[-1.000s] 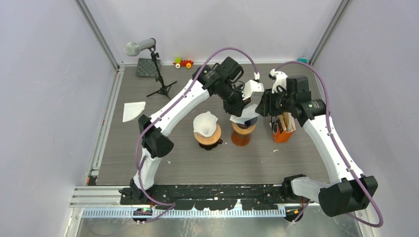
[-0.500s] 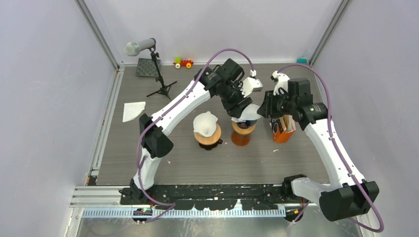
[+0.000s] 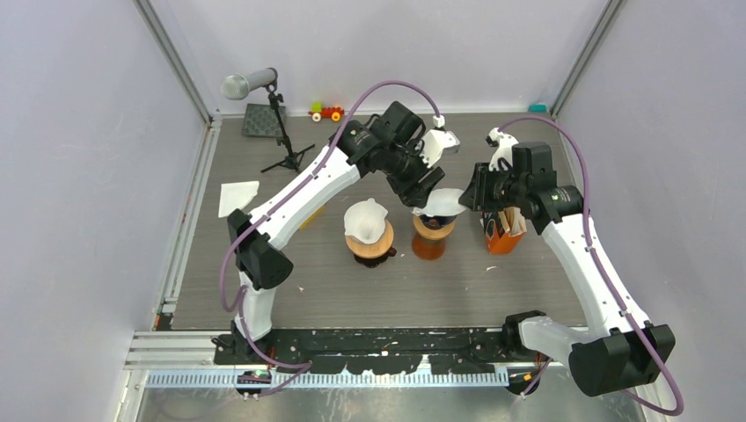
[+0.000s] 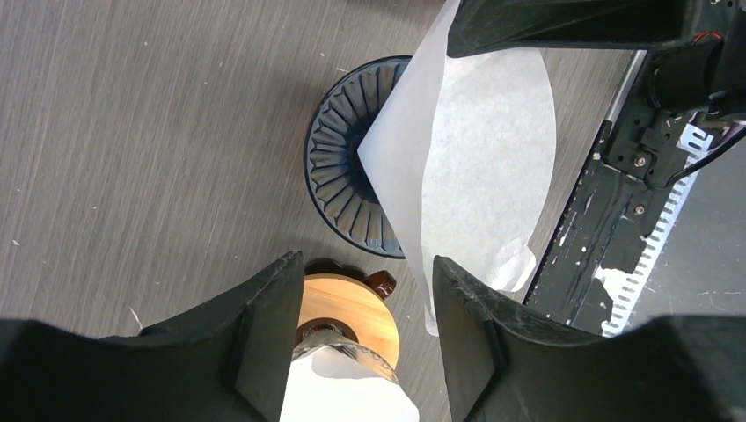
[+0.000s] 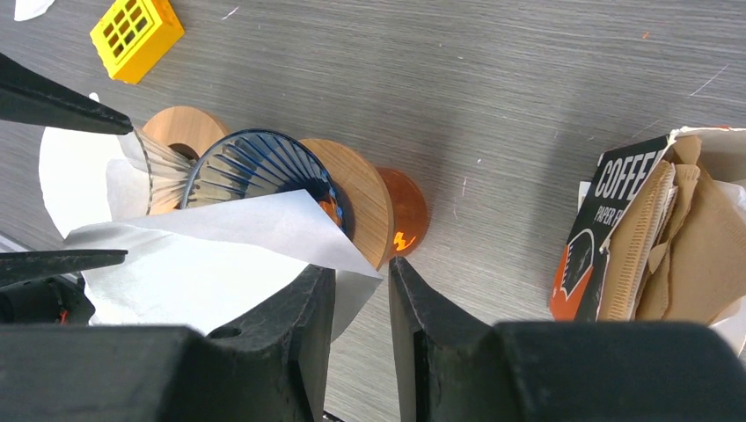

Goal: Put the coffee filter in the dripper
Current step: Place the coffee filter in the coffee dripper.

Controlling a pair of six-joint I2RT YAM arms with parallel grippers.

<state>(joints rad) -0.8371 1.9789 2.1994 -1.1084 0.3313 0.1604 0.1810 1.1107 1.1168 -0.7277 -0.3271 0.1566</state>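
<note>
Nearest the bases, a 2nd dripper (image 3: 369,230) w/ its own paper already seated is left untouched. Just right of it stands the dripper (image 4: 341,180) on an orange carafe (image 5: 406,214). The filter (image 4: 479,158) is tilted over the dripper's rim, partly covering the cone, not yet seated.

Changed in the last sec: the left gripper (image 4: 368,264), closed at the paper a moment ago, is now seen w/ jaws apart and nothing btwn them, but is still close to the filter. The right gripper (image 5: 361,283) has been narrowed and is part open around the filter's edge. So the paper has been let go by the left side and isn't firmly gripped by the right. Judged: lowering into the cone still to be done, and the fold prob. needs opening first.

A box (image 5: 616,220) of brown filters is seen just beside the right gripper. Farther back: a loose filter (image 3: 237,198), a mic (image 3: 249,83) and a toy (image 3: 326,112), all well apart from the work.

Hard to make out:
- Whether the filter's tip is inside the cone can't be told.
- In the top view the dripper is mostly covered by paper and wrists.
- The carafe is largely hidden under its wooden collar.
</note>
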